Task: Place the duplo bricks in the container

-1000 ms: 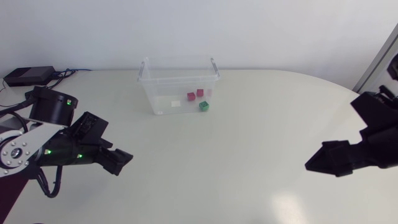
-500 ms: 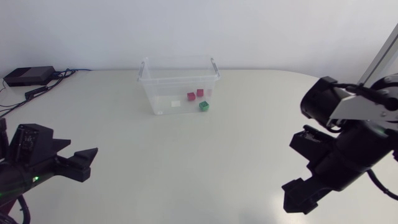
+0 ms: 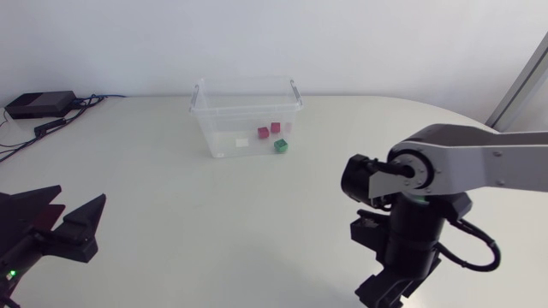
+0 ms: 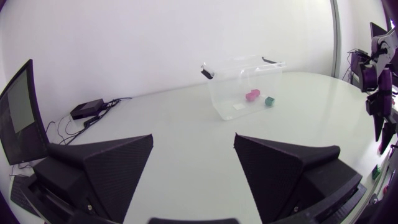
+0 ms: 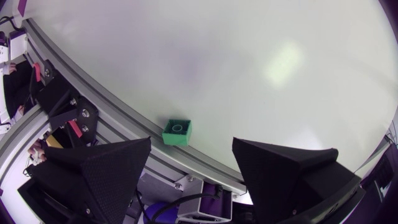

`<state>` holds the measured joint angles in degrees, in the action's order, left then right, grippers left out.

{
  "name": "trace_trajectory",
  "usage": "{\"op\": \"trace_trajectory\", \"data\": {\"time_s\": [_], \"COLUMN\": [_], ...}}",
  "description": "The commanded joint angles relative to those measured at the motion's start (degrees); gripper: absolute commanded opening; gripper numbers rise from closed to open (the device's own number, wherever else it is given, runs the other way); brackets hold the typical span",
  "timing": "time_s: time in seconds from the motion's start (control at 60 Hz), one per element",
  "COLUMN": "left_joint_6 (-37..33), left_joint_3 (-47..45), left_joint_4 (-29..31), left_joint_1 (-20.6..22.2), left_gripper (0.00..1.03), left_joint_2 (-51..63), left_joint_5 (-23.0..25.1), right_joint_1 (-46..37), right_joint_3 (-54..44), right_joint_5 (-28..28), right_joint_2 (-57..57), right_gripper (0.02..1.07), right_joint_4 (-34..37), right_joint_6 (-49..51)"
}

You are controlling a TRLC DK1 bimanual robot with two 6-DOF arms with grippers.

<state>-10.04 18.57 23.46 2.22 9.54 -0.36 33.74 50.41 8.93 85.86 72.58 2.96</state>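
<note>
A clear plastic container point(image 3: 247, 115) stands at the back of the table, holding a red brick point(image 3: 263, 133), a pink one point(image 3: 276, 127), a green one point(image 3: 280, 145) and a white one point(image 3: 241, 143). My left gripper point(image 3: 83, 195) is open and empty at the front left, aimed at the container point(image 4: 245, 78). My right arm point(image 3: 411, 222) bends down at the front right, its gripper point(image 3: 381, 293) low at the table's front edge. In the right wrist view the gripper point(image 5: 192, 143) is open, and a loose green brick point(image 5: 177, 132) lies just ahead of its fingers on the table's rim.
A black box with cables point(image 3: 38, 104) sits at the back left corner. A metal frame rail point(image 5: 124, 134) runs right along the table's edge beside the loose green brick. My right arm point(image 4: 379, 93) shows far off to one side in the left wrist view.
My right arm swung in from the right edge toward the front middle and tipped its gripper down. My left arm drew back to the front left corner.
</note>
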Motion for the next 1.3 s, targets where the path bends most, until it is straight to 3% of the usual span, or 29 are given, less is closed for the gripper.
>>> {"op": "trace_trajectory", "data": {"time_s": [0.0, 0.3, 0.55, 0.967, 1.083, 1.217, 1.283], "left_joint_6": [1.43, -0.33, -0.15, -0.86, -0.94, -1.21, -1.21], "left_joint_3": [-1.69, -5.03, -5.82, -6.17, -6.44, -6.61, -6.61], "left_joint_4": [-0.7, -3.16, -5.18, -8.61, -8.96, -9.31, -9.49], "left_joint_1": [-0.64, -0.55, -1.16, -1.16, -1.16, -1.16, -1.16], "left_gripper": [0.91, 0.91, 0.91, 0.91, 0.91, 0.91, 0.91], "left_joint_2": [-0.84, -9.89, -10.33, -10.24, -10.24, -10.24, -10.24], "left_joint_5": [-0.43, -0.52, -0.69, -0.87, -0.78, -0.78, -0.78], "right_joint_1": [2.3, 8.36, 9.24, 14.08, 14.08, 14.08, 14.08], "right_joint_3": [-1.72, -2.07, -3.92, -5.94, -6.29, -5.94, -6.03], "right_joint_5": [-0.49, -2.78, -3.3, -3.13, -3.04, -2.86, -2.78], "right_joint_2": [3.61, 10.55, 10.81, 12.57, 12.66, 12.66, 12.57], "right_gripper": [0.96, 0.95, 0.75, 0.74, 0.62, 0.32, 0.31], "right_joint_4": [-1.03, -1.91, -3.49, -5.6, -6.04, -6.66, -6.83], "right_joint_6": [-1.56, -4.54, -5.16, -7.88, -7.8, -6.39, -6.3]}}
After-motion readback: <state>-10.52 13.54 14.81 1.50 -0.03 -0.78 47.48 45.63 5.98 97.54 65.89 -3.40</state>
